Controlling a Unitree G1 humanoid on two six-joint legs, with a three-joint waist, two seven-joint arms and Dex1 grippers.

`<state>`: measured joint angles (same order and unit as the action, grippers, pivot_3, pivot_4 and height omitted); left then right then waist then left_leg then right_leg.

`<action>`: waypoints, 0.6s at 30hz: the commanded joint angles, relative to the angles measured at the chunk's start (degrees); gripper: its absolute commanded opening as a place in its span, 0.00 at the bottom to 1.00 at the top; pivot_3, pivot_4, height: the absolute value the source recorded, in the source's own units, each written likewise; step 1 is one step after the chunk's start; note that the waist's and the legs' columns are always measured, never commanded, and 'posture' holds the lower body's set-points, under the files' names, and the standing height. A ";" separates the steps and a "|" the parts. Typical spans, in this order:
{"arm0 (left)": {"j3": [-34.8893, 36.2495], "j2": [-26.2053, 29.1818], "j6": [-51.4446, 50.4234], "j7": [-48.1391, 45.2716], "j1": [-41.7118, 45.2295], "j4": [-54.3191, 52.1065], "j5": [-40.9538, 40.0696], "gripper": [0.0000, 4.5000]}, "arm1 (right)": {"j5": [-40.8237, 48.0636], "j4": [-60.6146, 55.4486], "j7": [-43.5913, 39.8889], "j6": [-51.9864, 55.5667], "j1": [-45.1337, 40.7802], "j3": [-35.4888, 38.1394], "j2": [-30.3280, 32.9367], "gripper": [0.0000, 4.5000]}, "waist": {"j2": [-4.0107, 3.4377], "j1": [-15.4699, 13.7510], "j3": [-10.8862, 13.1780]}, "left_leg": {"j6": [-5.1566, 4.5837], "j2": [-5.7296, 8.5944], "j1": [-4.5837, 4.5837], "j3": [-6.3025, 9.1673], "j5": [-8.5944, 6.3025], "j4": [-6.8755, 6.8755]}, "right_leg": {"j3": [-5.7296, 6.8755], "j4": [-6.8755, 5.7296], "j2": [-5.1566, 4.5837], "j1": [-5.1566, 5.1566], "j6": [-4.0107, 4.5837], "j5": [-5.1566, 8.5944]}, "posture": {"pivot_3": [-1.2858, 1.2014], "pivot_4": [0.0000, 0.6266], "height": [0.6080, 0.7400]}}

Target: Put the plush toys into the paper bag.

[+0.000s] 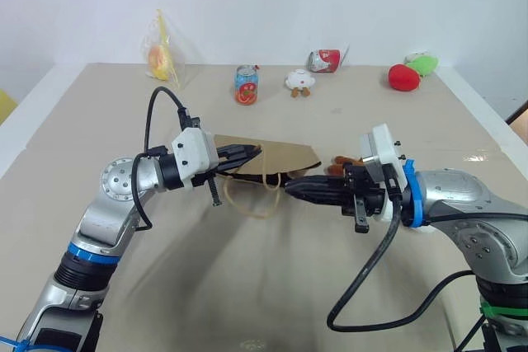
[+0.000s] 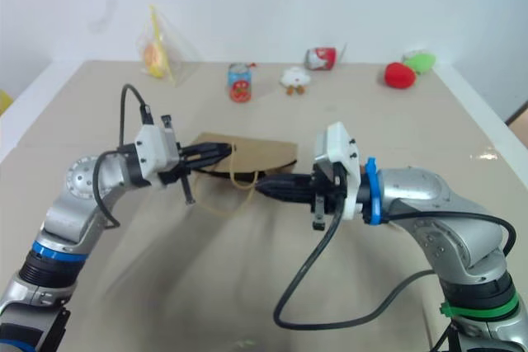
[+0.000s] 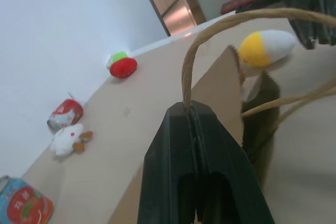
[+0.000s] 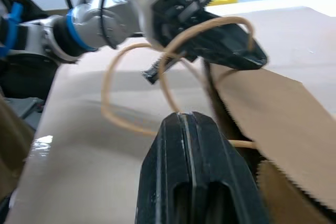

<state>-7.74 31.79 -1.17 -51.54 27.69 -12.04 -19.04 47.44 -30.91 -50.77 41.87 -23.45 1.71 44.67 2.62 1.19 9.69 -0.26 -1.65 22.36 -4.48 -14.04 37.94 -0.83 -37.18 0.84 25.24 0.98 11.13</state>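
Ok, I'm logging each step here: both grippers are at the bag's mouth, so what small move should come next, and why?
Probably draw the two grippers apart to spread the mouth. The left gripper is shut on a cord handle by the bag's edge, the right gripper is shut at the opposite edge, yet the bag lies nearly flat. The egg toy and brown toy sit outside it.

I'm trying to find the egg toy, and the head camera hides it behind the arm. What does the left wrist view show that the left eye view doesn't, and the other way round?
Left wrist view: the white and yellow egg plush lying beyond the bag's serrated edge.

Left eye view: the brown furry plush peeking out behind the right gripper, plus a yellow toy in a clear wrapper.

Both: the paper bag, the left gripper shut on a cord handle, the small white plush with orange feet, and the red and green plushes.
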 commanded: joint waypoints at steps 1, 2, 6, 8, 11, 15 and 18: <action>1.68 -0.75 -0.49 1.99 0.51 -2.29 0.49 0.00 | -1.36 0.22 1.08 -0.67 -0.78 0.04 -0.61 0.01 | 0.00 0.02 0.00 | 0.00 0.00 0.00 0.00 0.00 0.01 | 0.00 0.00 0.00 0.00 0.00 0.00 | 0.52 0.24 1.00; 1.86 -0.98 -0.83 2.53 0.69 -2.23 0.58 0.00 | -1.78 0.37 1.23 -0.76 -0.82 -0.09 -0.73 0.01 | 0.00 0.02 0.00 | 0.00 0.00 0.00 0.00 0.00 0.01 | 0.00 0.00 0.00 0.00 0.00 0.00 | 0.52 0.24 1.00; 2.53 -2.25 -3.07 4.92 1.58 -2.38 0.54 0.00 | -3.53 0.98 1.39 -1.39 -0.81 -0.71 -1.11 0.01 | 0.00 0.02 0.00 | 0.00 -0.01 0.00 0.01 0.00 0.01 | 0.00 -0.01 0.02 0.00 0.00 0.00 | 0.52 0.24 1.00; 2.55 -2.60 -3.80 5.52 1.84 -2.95 0.50 0.00 | -4.61 1.41 1.71 -1.84 -1.21 -1.32 -1.57 0.01 | 0.00 0.01 0.00 | 0.00 -0.01 0.00 0.02 0.00 0.01 | 0.01 -0.01 0.02 0.00 0.00 0.00 | 0.52 0.24 1.00; 2.45 -2.88 -4.79 6.14 1.96 -4.25 0.39 0.00 | -7.58 2.48 2.66 -2.89 -2.65 -3.46 -3.20 0.01 | 0.00 0.09 0.00 | 0.00 0.00 0.01 -0.01 0.00 0.01 | -0.02 -0.01 0.01 0.01 -0.01 -0.01 | 0.52 0.24 1.00; 2.20 -2.82 -5.36 6.06 1.45 -5.66 0.34 0.00 | -10.56 3.64 4.42 -3.33 -5.04 -5.87 -5.80 0.01 | 0.00 0.10 0.00 | 0.00 -0.01 0.01 0.01 0.00 0.01 | -0.01 -0.01 0.03 0.02 0.00 -0.01 | 0.52 0.24 1.00; 2.17 -2.96 -5.93 6.40 0.83 -6.64 0.39 0.00 | -12.49 4.29 5.35 -3.17 -6.60 -7.24 -7.43 0.01 | 0.00 0.03 0.00 | 0.00 -0.02 0.01 0.01 0.00 0.01 | -0.01 -0.02 0.04 0.02 0.01 -0.02 | 0.52 0.24 1.00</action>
<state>-6.53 28.76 -6.80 -45.49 28.45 -16.37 -18.56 35.84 -26.34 -45.98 39.69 -28.60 -5.20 37.61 2.61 1.22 9.69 -0.26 -1.67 22.39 -4.47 -14.04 37.95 -0.84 -37.19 0.88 25.26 0.99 11.11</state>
